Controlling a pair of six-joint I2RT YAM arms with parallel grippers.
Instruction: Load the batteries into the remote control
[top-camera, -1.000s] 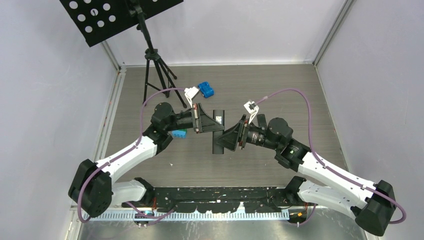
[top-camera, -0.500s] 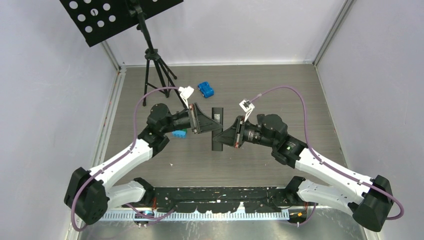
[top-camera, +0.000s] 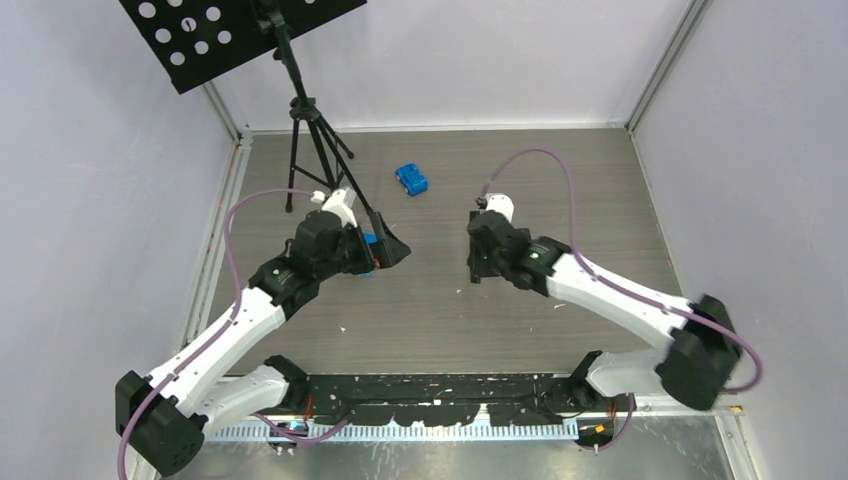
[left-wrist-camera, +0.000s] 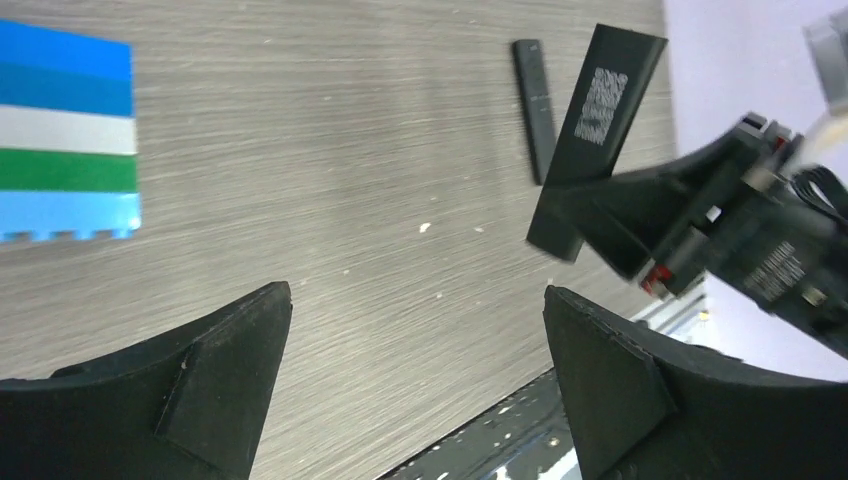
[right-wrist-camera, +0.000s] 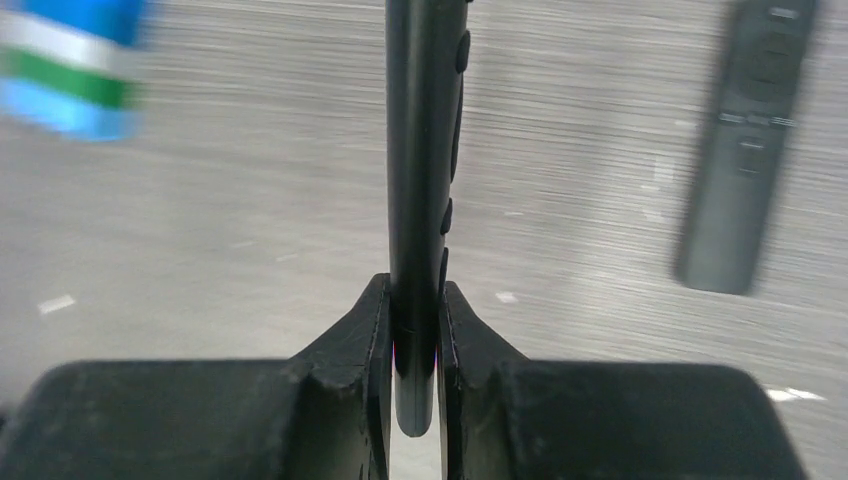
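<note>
The remote control stands edge-on between the fingers of my right gripper, which is shut on its lower end. In the left wrist view the remote control shows a flat black face with a white printed label, tilted above the table. My left gripper is open with nothing between its fingers, and it sits well left of the remote. From above, the left gripper and right gripper are apart, and the right wrist hides part of the remote. No batteries show in any view.
A second slim black bar with buttons lies flat on the table; the left wrist view shows this bar beyond the held remote. A blue, white and green striped block lies by my left gripper. A blue toy and a tripod stand stand further back.
My left gripper has opened, let go of the remote and drawn back to the left. My right gripper has shut on the remote and carried it to the right, its wrist turned.
</note>
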